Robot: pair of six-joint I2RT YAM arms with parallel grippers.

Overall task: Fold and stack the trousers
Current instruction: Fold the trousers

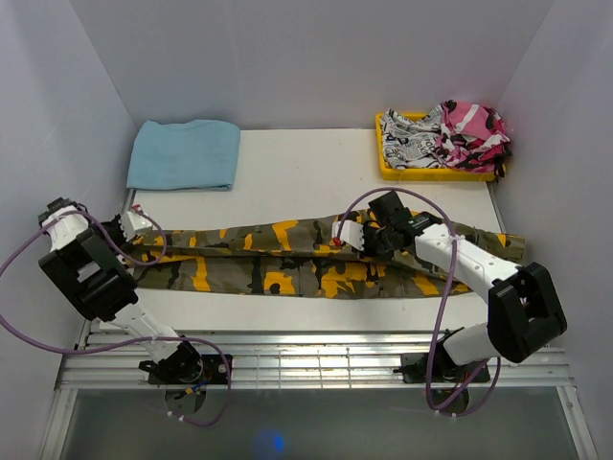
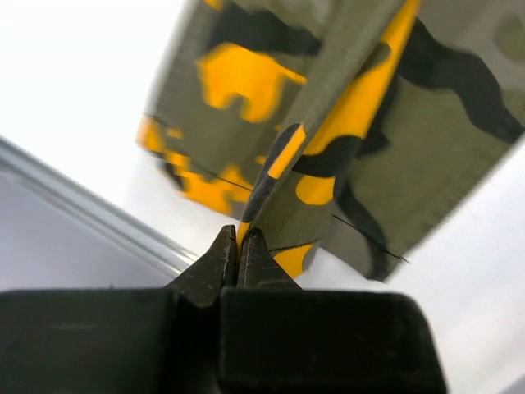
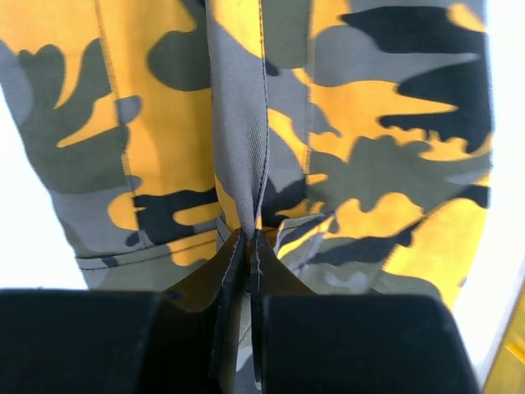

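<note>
The trousers [image 1: 287,257], olive, orange-yellow and black camouflage, lie stretched left to right across the white table. My left gripper [image 1: 134,228] is shut on the hem edge at their left end; the left wrist view shows the pinched fabric [image 2: 344,131] rising taut from the gripper [image 2: 237,240]. My right gripper [image 1: 347,233] is shut on a raised fold near the middle of the trousers; the right wrist view shows the grey-green ridge of cloth [image 3: 242,156] running into the gripper [image 3: 248,242].
A folded light blue towel [image 1: 185,153] lies at the back left. A yellow tray [image 1: 393,169] at the back right holds a black-and-white printed garment [image 1: 410,144] and a pink camouflage garment [image 1: 471,134]. White walls close in on three sides. A metal rail [image 1: 316,359] edges the front.
</note>
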